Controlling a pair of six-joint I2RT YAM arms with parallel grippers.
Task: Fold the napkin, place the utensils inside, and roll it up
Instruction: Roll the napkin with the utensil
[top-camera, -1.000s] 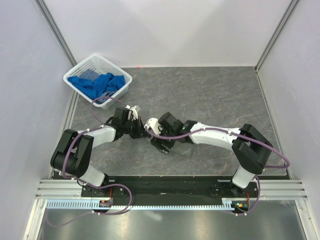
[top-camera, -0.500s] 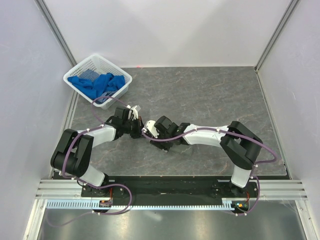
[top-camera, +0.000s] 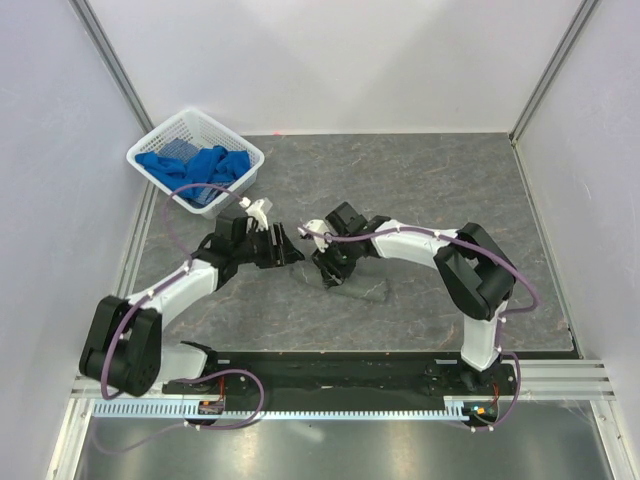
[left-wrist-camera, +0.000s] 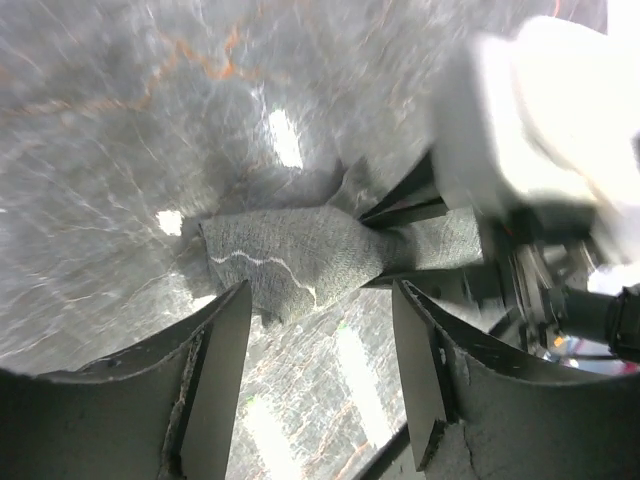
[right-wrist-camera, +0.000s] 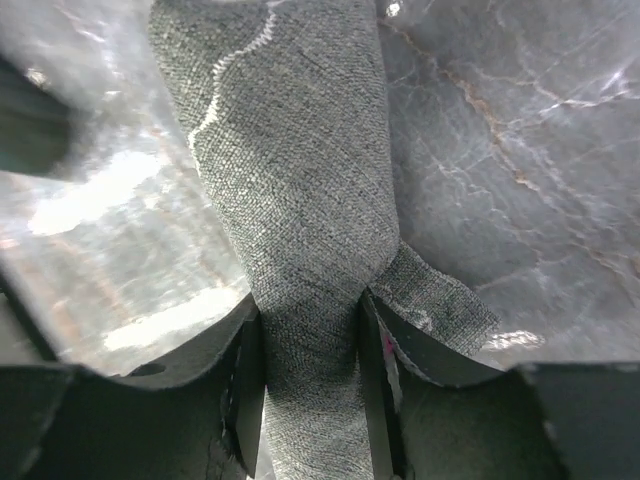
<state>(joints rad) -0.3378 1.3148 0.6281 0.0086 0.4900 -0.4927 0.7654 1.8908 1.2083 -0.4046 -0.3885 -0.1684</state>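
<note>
The napkin (top-camera: 358, 291) lies rolled into a dark grey tube on the tabletop, its stitched hem showing at the left end (left-wrist-camera: 285, 262). My right gripper (top-camera: 329, 268) straddles the roll (right-wrist-camera: 290, 170), and both of its fingers (right-wrist-camera: 245, 360) press against the cloth's sides. My left gripper (top-camera: 291, 250) hangs open just left of the roll's end. Tabletop and part of the roll's end show between its fingers. The utensils are hidden.
A white mesh basket (top-camera: 160, 140) holding bright blue cloths (top-camera: 195, 168) stands at the back left. The two arms meet near the table's middle. White walls enclose the table on three sides.
My left gripper has opened, let go of the roll's end and drawn back a little. My right gripper has narrowed onto the roll and shifted slightly towards the back.
</note>
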